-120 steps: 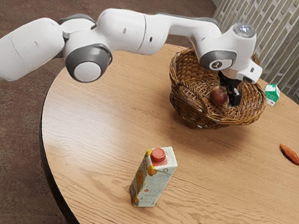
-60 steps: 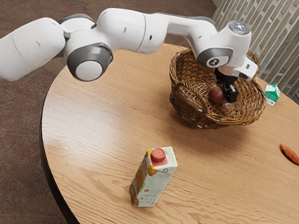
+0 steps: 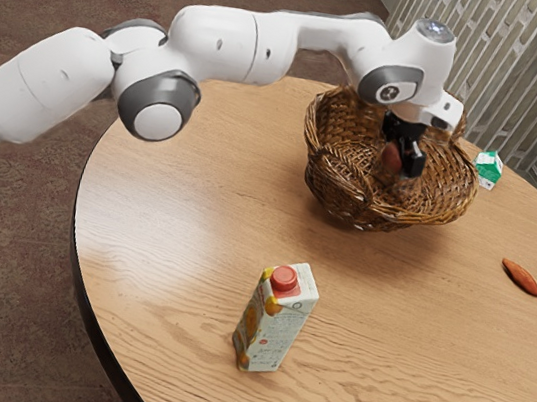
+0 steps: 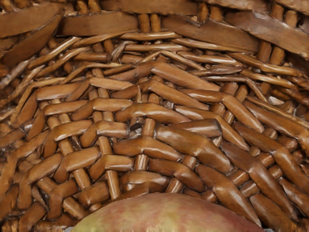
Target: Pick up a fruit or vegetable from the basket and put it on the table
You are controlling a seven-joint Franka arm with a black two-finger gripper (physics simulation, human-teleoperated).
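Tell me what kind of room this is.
Possibly a dining or break area, though I can't be sure: a rounded wooden table holds a wicker basket and a drink carton.

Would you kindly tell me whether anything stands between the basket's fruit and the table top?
Yes: the wall of the woven basket surrounds the fruit, so it probably needs lifting over that to reach the table. Nothing else visible stands between them.
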